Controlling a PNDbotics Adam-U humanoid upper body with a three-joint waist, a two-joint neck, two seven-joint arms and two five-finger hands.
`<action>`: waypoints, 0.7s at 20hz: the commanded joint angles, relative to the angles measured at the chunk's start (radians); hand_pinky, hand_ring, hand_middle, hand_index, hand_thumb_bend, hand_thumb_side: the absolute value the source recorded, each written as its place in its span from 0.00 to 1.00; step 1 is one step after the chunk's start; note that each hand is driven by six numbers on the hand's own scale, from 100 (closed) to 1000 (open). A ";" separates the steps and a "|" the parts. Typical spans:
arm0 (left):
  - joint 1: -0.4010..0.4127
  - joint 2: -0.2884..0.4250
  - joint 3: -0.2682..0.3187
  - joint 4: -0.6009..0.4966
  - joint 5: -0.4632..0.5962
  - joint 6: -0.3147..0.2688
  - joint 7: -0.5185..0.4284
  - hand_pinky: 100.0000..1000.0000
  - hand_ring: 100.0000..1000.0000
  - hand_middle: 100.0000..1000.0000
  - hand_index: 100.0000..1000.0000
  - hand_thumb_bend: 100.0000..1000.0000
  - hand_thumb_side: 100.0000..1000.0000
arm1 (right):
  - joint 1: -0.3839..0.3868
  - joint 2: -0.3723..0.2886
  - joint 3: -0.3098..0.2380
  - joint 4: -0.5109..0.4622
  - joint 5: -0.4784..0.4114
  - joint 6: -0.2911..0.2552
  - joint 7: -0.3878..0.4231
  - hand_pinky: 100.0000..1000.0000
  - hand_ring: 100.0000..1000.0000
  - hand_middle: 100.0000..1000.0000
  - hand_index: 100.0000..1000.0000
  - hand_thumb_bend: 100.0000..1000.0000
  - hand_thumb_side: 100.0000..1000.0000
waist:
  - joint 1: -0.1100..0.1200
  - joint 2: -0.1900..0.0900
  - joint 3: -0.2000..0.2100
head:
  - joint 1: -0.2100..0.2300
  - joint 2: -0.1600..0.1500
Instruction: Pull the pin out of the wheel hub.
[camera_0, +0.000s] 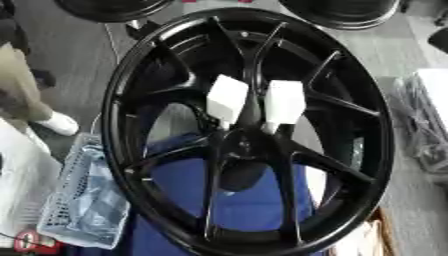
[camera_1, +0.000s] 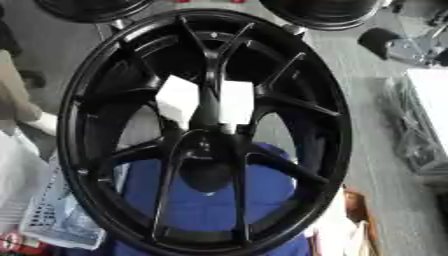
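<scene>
A large black spoked wheel (camera_0: 249, 130) fills both views and stands over a blue surface (camera_0: 254, 200). Its dark hub centre (camera_0: 243, 150) lies a little below the middle. Just above the hub, two white rectangular pieces show in the gaps between the spokes, one on the left (camera_0: 227, 99) and one on the right (camera_0: 284, 102). I cannot make out a pin as such. Neither of my hands shows in either view.
A white perforated basket (camera_0: 83, 200) holding plastic bags sits at the lower left beside the rim. Two more black wheels (camera_0: 114, 7) (camera_0: 341, 12) lie at the top edge. A white bench with bagged items (camera_1: 420, 125) stands on the right. A person's leg and white shoe (camera_0: 57, 122) are at the left.
</scene>
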 joint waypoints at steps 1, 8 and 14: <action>-0.005 0.026 0.002 -0.020 -0.001 0.000 -0.004 0.81 0.65 0.62 0.69 0.08 0.57 | -0.049 0.003 0.031 -0.011 0.005 -0.003 0.041 0.82 0.83 0.79 0.84 0.18 0.36 | 0.001 -0.024 0.000 | -0.006 -0.007; -0.004 0.023 -0.001 -0.020 0.001 0.002 -0.007 0.81 0.65 0.62 0.69 0.07 0.58 | -0.123 0.056 0.110 -0.011 -0.006 0.026 0.045 0.81 0.82 0.78 0.83 0.20 0.36 | 0.000 -0.023 0.004 | -0.007 -0.010; -0.004 0.019 -0.005 -0.020 0.003 0.005 -0.012 0.81 0.65 0.62 0.69 0.07 0.58 | -0.163 0.089 0.170 -0.011 -0.008 0.065 -0.018 0.80 0.82 0.78 0.83 0.22 0.35 | -0.002 -0.022 0.007 | -0.005 -0.016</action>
